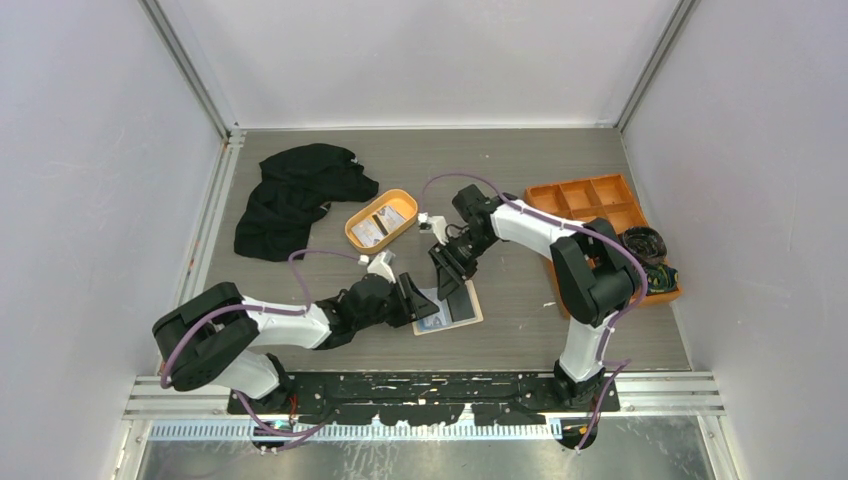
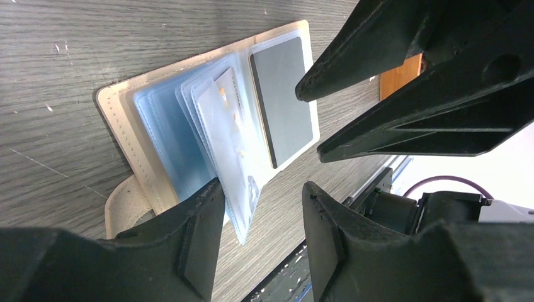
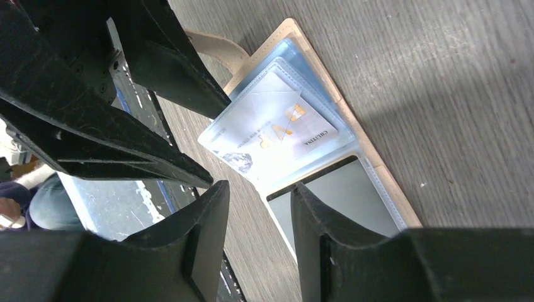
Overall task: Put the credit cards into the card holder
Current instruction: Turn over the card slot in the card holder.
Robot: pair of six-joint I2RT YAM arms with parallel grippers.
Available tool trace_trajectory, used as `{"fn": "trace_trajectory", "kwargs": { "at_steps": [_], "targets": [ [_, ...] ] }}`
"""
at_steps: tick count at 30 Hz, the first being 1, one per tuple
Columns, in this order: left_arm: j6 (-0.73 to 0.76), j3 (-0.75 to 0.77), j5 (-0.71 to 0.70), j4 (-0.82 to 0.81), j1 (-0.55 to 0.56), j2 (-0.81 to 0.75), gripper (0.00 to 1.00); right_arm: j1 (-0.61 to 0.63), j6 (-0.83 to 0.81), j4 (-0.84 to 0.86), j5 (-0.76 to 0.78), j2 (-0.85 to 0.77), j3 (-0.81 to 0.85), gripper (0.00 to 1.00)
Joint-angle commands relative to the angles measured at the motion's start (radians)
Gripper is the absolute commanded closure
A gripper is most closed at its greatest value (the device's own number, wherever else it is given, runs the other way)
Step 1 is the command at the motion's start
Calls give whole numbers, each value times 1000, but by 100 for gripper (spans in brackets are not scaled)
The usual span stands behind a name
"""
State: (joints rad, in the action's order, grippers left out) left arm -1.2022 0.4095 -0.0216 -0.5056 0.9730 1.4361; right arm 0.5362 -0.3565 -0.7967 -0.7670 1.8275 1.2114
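Card holder (image 2: 164, 138) open on table (image 1: 520, 290), card (image 3: 277, 129) inside clear sleeve (image 3: 218, 139)

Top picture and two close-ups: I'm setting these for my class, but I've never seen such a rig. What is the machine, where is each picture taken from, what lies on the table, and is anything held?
These are two robot arms bolted at the table's near edge, each ending in a two-finger gripper. The wide picture looks down from above and behind them. Each close-up comes from a camera on one wrist, so the dark prongs at its bottom are that arm's own fingers. The left gripper and right gripper meet over the card holder, a beige wallet lying open; one clear sleeve holds a pale printed card. Also there: an orange oval tray with more cards, a black cloth, and an orange compartmented box. Both grippers' jaws stand apart; neither seems to grip anything.
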Motion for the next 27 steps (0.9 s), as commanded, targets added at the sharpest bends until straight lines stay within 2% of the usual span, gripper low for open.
{"fn": "trace_trajectory", "kwargs": {
  "at_steps": [1, 9, 14, 27],
  "targets": [
    [31, 39, 16, -77, 1, 11, 51, -31, 37, 36, -60, -66, -12, 52],
    [50, 60, 54, -126, 0, 67, 49, -95, 153, 141, -151, -101, -68, 44],
    [59, 67, 75, -182, 1, 115, 47, -118, 185, 145, -184, -107, -67, 40],
    [91, 88, 87, -156, 1, 112, 45, -145, 345, 273, -216, -111, -131, 38]
  ]
}}
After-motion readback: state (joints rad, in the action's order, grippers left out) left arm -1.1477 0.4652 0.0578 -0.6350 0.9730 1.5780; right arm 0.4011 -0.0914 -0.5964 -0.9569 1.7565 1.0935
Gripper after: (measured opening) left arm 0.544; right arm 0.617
